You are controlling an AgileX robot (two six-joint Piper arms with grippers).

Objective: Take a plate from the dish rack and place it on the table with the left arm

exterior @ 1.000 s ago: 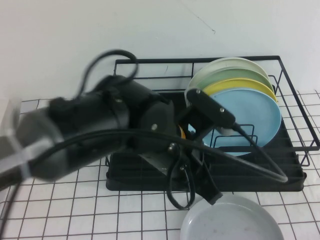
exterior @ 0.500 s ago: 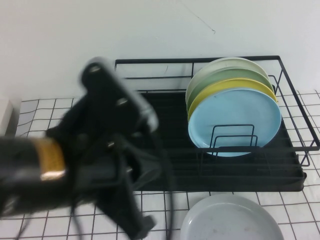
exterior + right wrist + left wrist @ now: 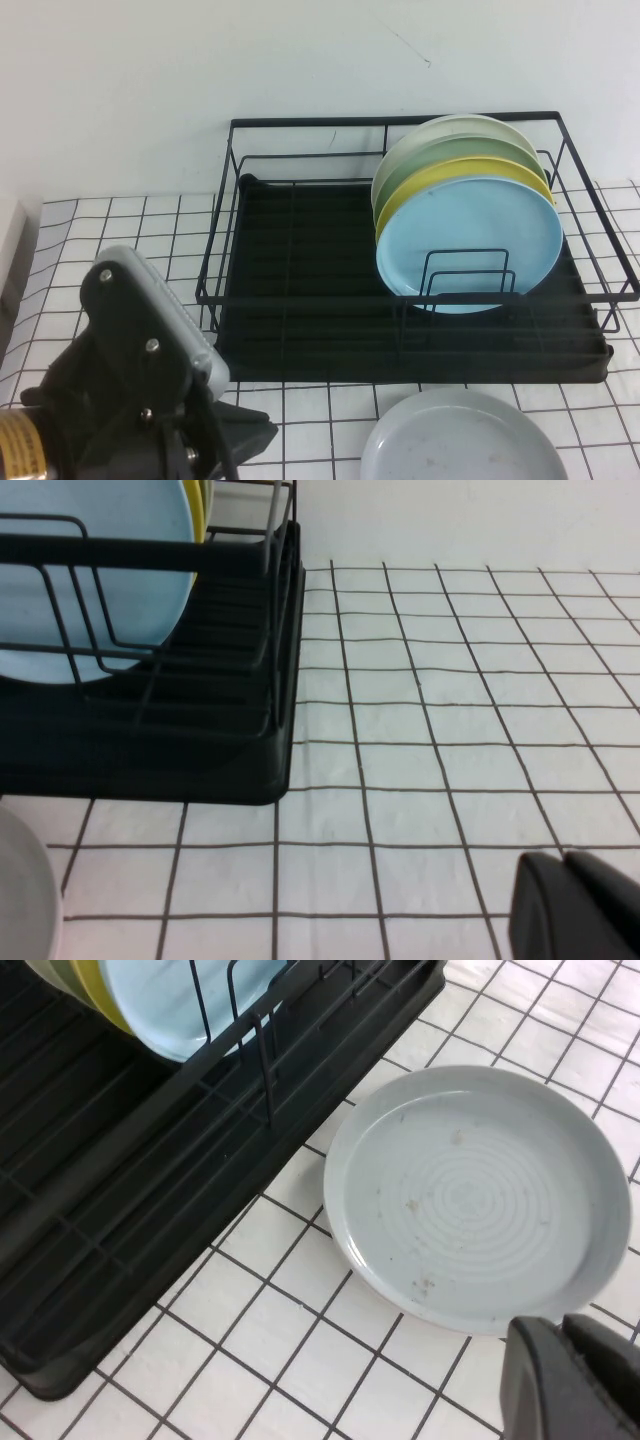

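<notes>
**Plate down on the table, left arm clear of it**

The grey plate point(image 3: 462, 440) lies flat on the table point(image 3: 120, 230), just in front of the dish rack point(image 3: 300, 300) and a little apart from its tray edge. In the left wrist view the plate point(image 3: 478, 1198) sits whole and free, with the left gripper point(image 3: 572, 1378) beyond its rim, not touching; its jaws look together and hold nothing. In the high view the left arm point(image 3: 130, 400) bulks at the near left corner, well to the left of the plate and off the rack.

Being round, the plate has no long axis. It lies to the right of the left jaws, and nothing stands between them.

In the rack a blue plate point(image 3: 470, 240) stands upright at the front of a row of yellow and green ones, held by the wire dividers.

The right gripper point(image 3: 580, 905) hangs low over bare table right of the rack, jaws closed and empty.

Judging by how things lie, the placing looks done.
</notes>
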